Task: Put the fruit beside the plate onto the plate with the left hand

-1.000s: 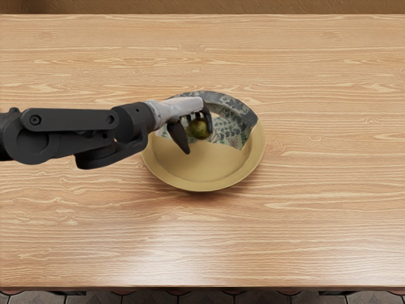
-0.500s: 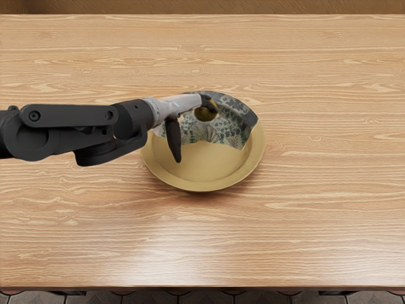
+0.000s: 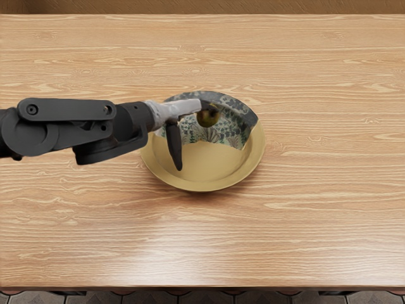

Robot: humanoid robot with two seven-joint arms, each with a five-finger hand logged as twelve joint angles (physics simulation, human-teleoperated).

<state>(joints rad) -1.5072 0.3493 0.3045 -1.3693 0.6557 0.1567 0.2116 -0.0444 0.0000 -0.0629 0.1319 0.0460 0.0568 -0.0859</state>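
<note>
A yellow plate with a green patterned far half lies at the table's centre. The small olive-green fruit sits on the patterned part, inside the plate's far rim. My left hand reaches in from the left above the plate. Its fingers hover just over the fruit's top, while the dark thumb points down and away from it, toward the plate's left side. The hand is open and the fruit is not clamped. The right arm does not show.
The wooden table stretches wide around the plate on all sides. Its front edge runs along the bottom of the picture, with dark floor below it.
The thumb has swung away from the fruit and the hand has opened. The fruit shifted from between thumb and fingers toward the plate's far side, where it now lies.
</note>
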